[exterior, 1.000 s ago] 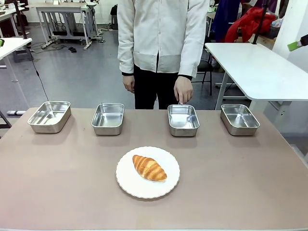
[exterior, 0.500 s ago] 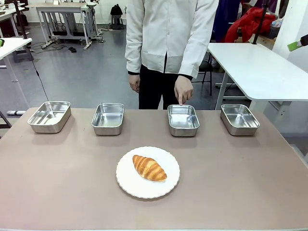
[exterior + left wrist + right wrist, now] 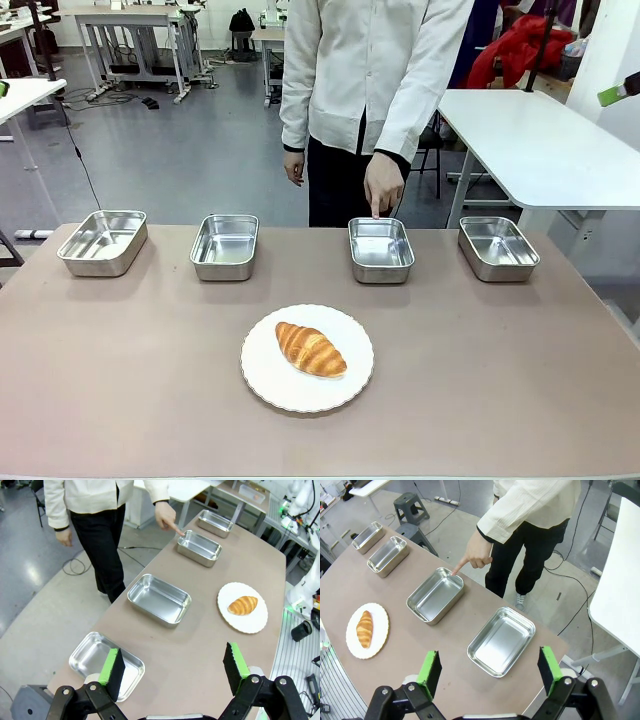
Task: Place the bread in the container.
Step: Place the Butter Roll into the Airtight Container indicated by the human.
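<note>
At the 6 o'clock side of the bench [image 3: 120,400], right in front of my fixed camera, the bread [image 3: 311,349] lies on a round white plate [image 3: 352,385], its long line running from 10 to 4 o'clock. Four steel pans stand in a row along the 12 o'clock edge, well apart from each other. The person across from me has a hand [image 3: 383,185] lowered, forefinger aimed down at the far rim of the third pan from my left, so I take that one as the container [image 3: 381,273]. It sits at about 1 o'clock from the bread and is empty, as are the other pans [image 3: 224,247].

My left tool [image 3: 174,665] hangs high over the left end of the bench, jaws spread wide and holding nothing. My right tool [image 3: 489,671] hangs the same way over the right end, also spread and empty. The bread is not yet picked up.

I expect the bread to be light, soft and flaky, so a hard squeeze would crush it or shed crust. I would take it across the thick middle, closing along the 1-to-7 o'clock line with a gentle grip. I would leave the tapered tips alone, as they look likely to snap. It may also skid on the smooth plate, so I would come straight down on it
</note>
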Motion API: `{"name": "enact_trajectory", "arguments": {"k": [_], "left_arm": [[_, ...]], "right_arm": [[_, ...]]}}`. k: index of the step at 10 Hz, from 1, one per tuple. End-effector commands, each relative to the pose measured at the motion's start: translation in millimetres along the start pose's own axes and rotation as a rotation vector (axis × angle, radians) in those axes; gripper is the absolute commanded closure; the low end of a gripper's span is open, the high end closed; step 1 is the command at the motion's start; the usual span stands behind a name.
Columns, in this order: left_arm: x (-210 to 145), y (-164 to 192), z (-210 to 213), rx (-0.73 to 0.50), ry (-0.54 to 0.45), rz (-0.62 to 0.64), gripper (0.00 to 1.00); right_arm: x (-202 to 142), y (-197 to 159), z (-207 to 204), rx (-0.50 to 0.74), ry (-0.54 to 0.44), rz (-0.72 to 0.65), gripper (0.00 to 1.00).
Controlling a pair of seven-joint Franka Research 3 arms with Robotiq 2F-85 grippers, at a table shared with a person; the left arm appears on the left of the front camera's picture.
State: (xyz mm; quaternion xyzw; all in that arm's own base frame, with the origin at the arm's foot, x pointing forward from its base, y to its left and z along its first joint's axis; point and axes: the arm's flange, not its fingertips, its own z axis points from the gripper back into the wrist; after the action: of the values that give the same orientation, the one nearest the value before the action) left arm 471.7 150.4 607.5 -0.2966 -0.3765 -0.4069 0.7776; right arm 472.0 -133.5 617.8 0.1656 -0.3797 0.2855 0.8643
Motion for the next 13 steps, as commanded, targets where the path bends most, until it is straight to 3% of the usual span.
{"name": "enact_trajectory", "arguments": {"k": [1, 4, 5, 8, 10, 13], "left_arm": [[0.4, -0.4, 0.1, 0.000, 0.000, -0.001, 0.00], [0.4, -0.4, 0.1, 0.000, 0.000, -0.001, 0.00], [0.4, -0.4, 0.1, 0.000, 0.000, -0.001, 0.00], [0.4, -0.4, 0.1, 0.000, 0.000, -0.001, 0.00], [0.4, -0.4, 0.1, 0.000, 0.000, -0.001, 0.00], [0.4, -0.4, 0.1, 0.000, 0.000, -0.001, 0.00]], "right_arm": [[1.4, 0.7, -0.1, 0.006, -0.009, 0.000, 0.00], [0.0, 0.0, 0.0, 0.000, 0.000, 0.000, 0.00], [19.1, 19.3, -11.0, -0.002, 0.036, 0.014, 0.00], [73.6, 93.7, -63.9, -0.080, 0.170, 0.021, 0.00], [89.2, 150.8, -124.8, -0.099, 0.320, -0.047, 0.00], [67.8, 248.1, -208.2, -0.090, 0.394, -0.113, 0.00]]}}
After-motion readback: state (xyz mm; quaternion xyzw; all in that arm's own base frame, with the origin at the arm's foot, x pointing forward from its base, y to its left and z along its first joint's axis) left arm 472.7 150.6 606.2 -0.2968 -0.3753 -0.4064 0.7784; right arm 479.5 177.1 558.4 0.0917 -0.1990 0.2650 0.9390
